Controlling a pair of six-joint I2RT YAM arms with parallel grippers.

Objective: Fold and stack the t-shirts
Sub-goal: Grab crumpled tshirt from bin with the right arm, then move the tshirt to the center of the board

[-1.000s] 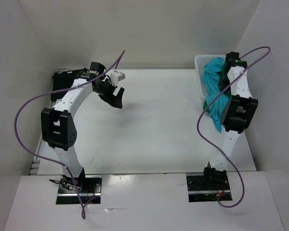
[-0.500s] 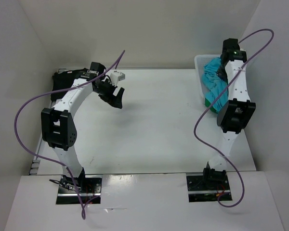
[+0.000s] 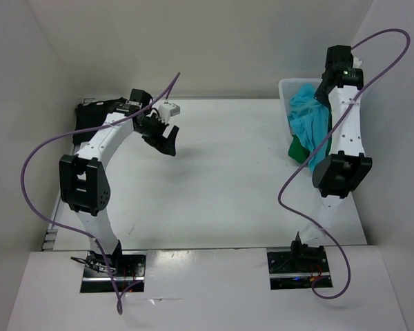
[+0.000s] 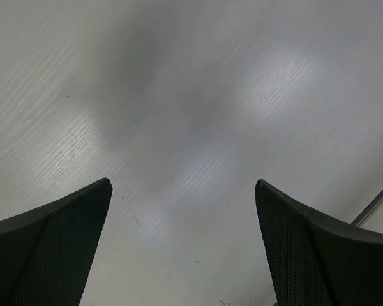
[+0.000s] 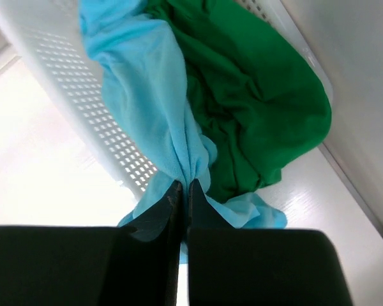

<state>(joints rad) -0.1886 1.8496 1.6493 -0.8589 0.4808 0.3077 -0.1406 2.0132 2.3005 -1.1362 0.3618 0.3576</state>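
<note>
Your right gripper (image 5: 184, 185) is pinched tight on a bunched fold of the blue shirt (image 5: 147, 95), which runs from the fingertips away over the wall of the basket (image 5: 96, 121). In my judgement that grip suits drawing it out for folding. The green shirt (image 5: 255, 108) lies in the basket beyond the fingers, touching the blue cloth. Your left gripper (image 4: 182, 183) hangs spread wide above the table (image 4: 179, 76), holding nothing between its fingers, likely waiting to receive.

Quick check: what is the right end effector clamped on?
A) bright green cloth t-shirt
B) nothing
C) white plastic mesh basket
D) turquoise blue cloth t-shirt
D: the right end effector, shut, pinches a bunched fold of the turquoise blue cloth t-shirt.
</note>
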